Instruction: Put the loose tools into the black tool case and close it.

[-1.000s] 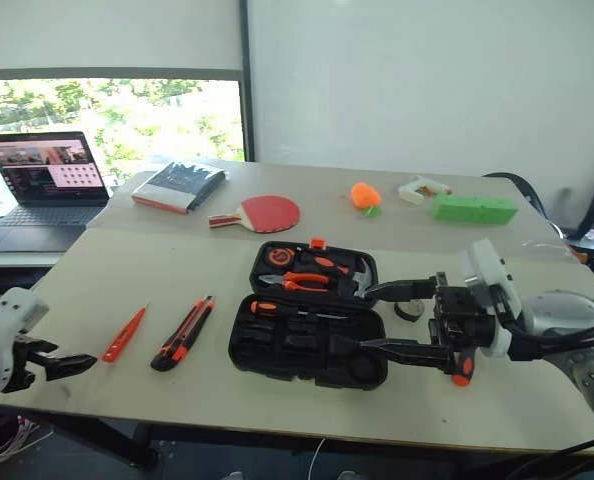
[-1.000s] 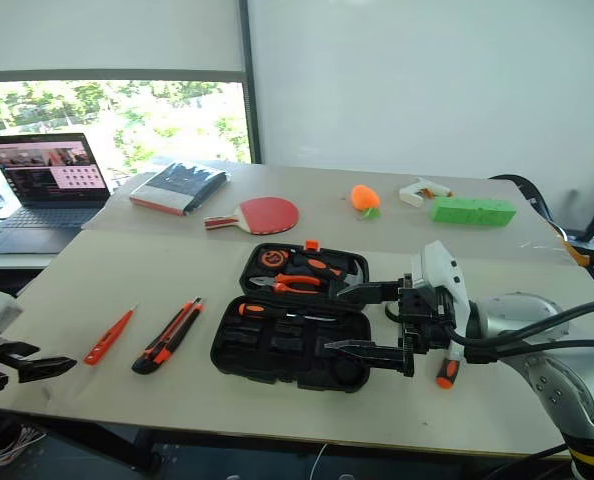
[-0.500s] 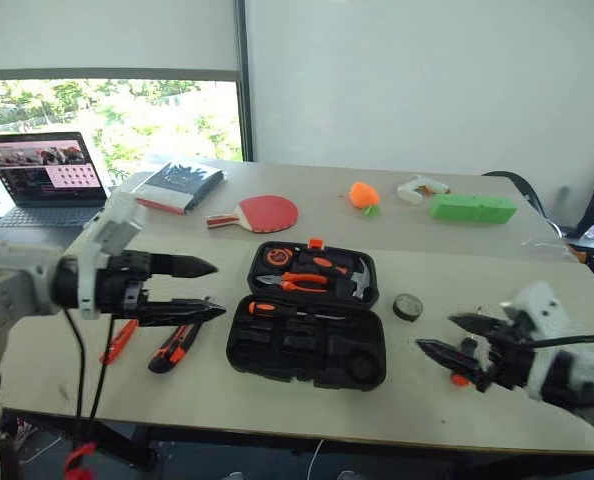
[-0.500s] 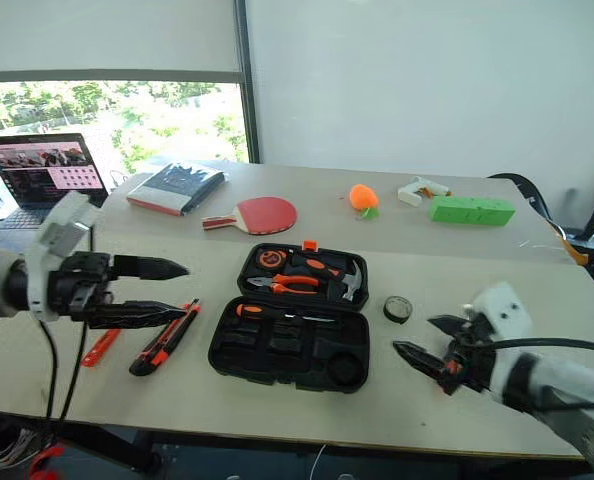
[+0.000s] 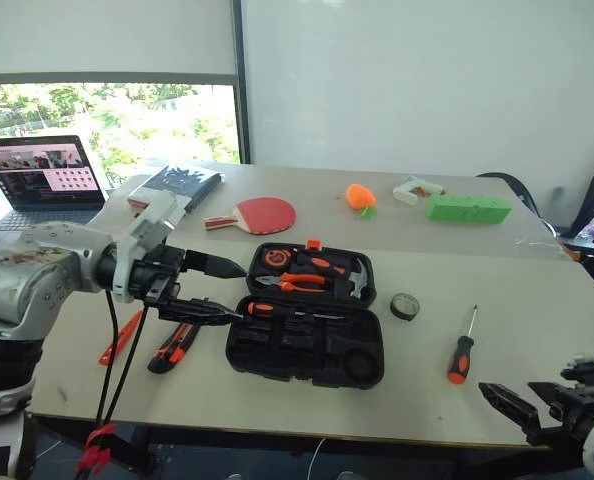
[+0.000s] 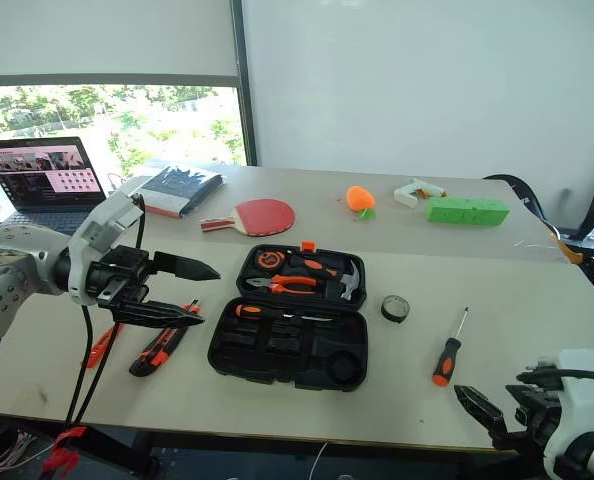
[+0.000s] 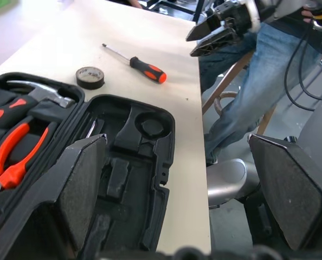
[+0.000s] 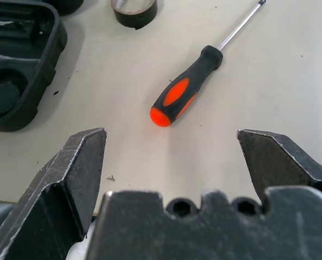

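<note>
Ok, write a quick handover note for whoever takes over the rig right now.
Left end effector: open, empty, above the table beside the black tool case.
Right end effector: open, empty, at the table's near edge, near the screwdriver.
Case lies open; one screwdriver is in it.
Still loose: tape roll, that screwdriver, utility knife, slim orange screwdriver.
Left: load these, close the case.

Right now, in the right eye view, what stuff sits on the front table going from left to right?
Slim orange screwdriver → utility knife → black tool case → tape roll → orange-and-black screwdriver.
</note>
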`<state>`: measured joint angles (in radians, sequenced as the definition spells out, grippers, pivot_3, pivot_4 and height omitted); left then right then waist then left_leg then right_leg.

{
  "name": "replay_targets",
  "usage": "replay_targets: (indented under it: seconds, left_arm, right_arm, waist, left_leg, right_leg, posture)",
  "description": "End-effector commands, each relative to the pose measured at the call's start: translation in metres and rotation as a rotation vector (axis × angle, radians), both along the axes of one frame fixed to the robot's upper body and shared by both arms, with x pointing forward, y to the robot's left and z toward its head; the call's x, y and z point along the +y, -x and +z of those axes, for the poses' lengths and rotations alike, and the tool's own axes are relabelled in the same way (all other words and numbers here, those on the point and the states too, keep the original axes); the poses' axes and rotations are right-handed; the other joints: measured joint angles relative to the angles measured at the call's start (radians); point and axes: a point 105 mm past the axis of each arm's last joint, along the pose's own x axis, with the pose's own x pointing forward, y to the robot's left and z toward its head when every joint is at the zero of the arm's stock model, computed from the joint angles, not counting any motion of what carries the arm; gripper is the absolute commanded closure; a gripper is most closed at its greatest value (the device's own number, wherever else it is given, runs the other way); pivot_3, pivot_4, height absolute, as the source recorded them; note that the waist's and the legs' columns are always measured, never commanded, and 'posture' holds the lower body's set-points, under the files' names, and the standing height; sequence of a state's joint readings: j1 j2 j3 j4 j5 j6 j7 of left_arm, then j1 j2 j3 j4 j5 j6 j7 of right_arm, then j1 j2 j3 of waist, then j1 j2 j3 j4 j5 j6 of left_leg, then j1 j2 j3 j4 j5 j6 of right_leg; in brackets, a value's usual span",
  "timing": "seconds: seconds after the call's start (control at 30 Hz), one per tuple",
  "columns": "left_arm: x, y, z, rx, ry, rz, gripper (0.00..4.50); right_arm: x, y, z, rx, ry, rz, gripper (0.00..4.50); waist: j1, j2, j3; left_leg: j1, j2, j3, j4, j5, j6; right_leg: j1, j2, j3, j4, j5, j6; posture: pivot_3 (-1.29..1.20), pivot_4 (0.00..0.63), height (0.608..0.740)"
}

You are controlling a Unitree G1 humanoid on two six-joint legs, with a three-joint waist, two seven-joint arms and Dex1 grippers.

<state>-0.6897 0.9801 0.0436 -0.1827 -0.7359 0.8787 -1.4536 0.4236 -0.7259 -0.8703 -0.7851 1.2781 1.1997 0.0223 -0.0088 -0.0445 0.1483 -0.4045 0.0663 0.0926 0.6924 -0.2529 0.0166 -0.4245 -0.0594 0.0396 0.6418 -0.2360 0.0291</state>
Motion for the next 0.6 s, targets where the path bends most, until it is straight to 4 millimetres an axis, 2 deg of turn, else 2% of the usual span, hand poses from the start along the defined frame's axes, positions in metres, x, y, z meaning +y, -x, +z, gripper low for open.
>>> replay_targets:
  seconds: [0.03, 0.27, 0.43, 0.53, 0.6]
  left_arm:
    - [-0.004, 0.006, 0.008, -0.053, 0.009, -0.041, 0.01]
    - [-0.007, 0.008, 0.008, -0.102, 0.002, -0.039, 0.01]
    - [-0.009, 0.008, 0.009, -0.123, 0.000, -0.026, 0.01]
    - [-0.012, 0.007, 0.010, -0.130, 0.002, -0.025, 0.00]
    - [-0.013, 0.007, 0.010, -0.132, 0.002, -0.024, 0.00]
  right_arm:
    - [-0.001, -0.023, -0.001, -0.021, -0.033, -0.023, 0.00]
    - [0.003, -0.061, -0.022, 0.028, -0.082, -0.065, 0.00]
    - [-0.004, -0.073, -0.047, 0.102, -0.047, -0.128, 0.00]
    - [-0.008, -0.073, -0.060, 0.141, -0.038, -0.168, 0.68]
    - [-0.009, -0.073, -0.062, 0.147, -0.031, -0.176, 1.43]
  waist:
    - [-0.002, 0.001, 0.000]
    - [-0.004, 0.003, 0.002]
    - [0.000, 0.003, 0.002]
    - [-0.003, 0.003, 0.002]
    - [-0.003, 0.003, 0.002]
  left_leg:
    - [0.000, 0.000, -0.001, 0.000, 0.000, 0.000]
    - [-0.002, -0.001, -0.001, -0.001, 0.000, 0.000]
    - [-0.004, -0.002, -0.001, -0.002, 0.000, 0.001]
    - [-0.005, -0.002, 0.000, -0.001, 0.000, 0.001]
    - [-0.004, -0.002, -0.001, -0.001, 0.000, 0.001]
  right_leg:
    - [0.000, 0.000, 0.000, 0.000, 0.000, 0.000]
    - [-0.001, 0.001, 0.001, -0.001, 0.000, 0.001]
    - [-0.002, 0.001, 0.001, -0.002, -0.001, 0.002]
    - [-0.002, 0.000, 0.002, -0.002, -0.001, 0.003]
    - [-0.001, 0.001, 0.002, -0.002, -0.001, 0.003]
  posture:
    - [0.00, 0.150, 0.736]
    - [0.00, 0.150, 0.736]
    - [0.00, 0.150, 0.736]
    - [0.00, 0.150, 0.736]
    - [0.00, 0.150, 0.736]
